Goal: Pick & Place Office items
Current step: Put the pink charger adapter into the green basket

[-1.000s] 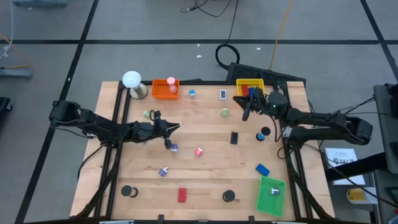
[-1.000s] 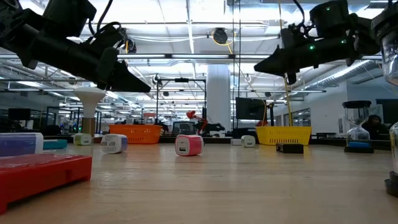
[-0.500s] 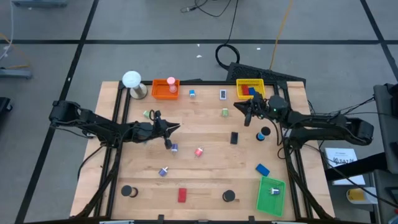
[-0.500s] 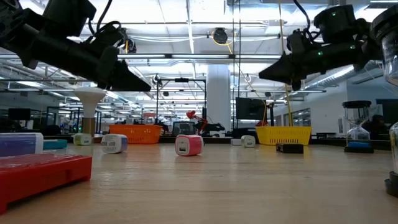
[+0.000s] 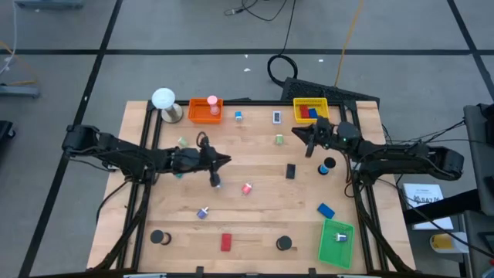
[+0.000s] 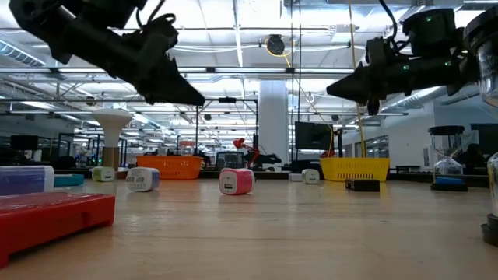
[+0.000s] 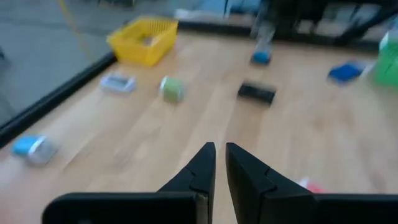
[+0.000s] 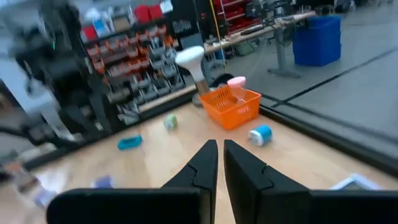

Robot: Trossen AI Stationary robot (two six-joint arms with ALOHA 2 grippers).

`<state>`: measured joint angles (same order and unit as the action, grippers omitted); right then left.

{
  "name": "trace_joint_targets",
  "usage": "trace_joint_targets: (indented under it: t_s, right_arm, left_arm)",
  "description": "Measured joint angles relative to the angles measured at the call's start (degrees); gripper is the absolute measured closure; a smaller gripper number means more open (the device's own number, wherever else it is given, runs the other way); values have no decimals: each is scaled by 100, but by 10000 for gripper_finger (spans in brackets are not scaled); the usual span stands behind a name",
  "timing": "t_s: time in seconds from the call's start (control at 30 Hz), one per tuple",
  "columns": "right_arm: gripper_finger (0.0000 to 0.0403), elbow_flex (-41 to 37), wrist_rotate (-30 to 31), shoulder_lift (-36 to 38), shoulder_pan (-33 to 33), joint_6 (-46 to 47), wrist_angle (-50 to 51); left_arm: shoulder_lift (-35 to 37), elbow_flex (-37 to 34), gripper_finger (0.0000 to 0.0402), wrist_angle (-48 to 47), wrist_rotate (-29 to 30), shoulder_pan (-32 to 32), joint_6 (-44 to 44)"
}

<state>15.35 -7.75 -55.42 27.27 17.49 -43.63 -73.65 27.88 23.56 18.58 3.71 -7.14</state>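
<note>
Small office items lie scattered on the wooden table: a pink piece (image 5: 247, 188), a purple piece (image 5: 217, 183), a black block (image 5: 291, 171), a red block (image 5: 226, 242), a blue block (image 5: 325, 209) and black discs (image 5: 284, 243). My left gripper (image 5: 227, 161) hovers shut over the table's left middle, above the purple piece, with nothing between its fingers (image 7: 220, 155). My right gripper (image 5: 297, 133) hangs shut in the air just on the near side of the yellow tray (image 5: 310, 110), pointing toward the table's left; it too holds nothing (image 8: 220, 152).
An orange tray (image 5: 205, 110) and a white ball on a round base (image 5: 164, 99) stand at the far left. A green tray (image 5: 336, 241) lies at the near right. Bare wood shows in the table's middle (image 5: 255, 158).
My left gripper has risen and moved a little toward the table's right edge, its fingers staying shut and tipping more steeply downward. No item on the table has moved.
</note>
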Motion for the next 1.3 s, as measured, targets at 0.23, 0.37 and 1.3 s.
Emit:
trace_joint_targets:
  t_s: [0.23, 0.37, 1.3]
  right_arm:
    - [385, 0, -378, -2, -1, 866, -48]
    - [385, 0, -807, -2, -64, 902, -270]
    - [385, 0, -737, -2, -638, 582, -1127]
  left_arm:
    - [0, 182, 360, -538, 555, 378, -73]
    - [-138, 182, 360, -537, 596, 463, -90]
    - [-1449, 555, 253, 400, 552, 941, -1251]
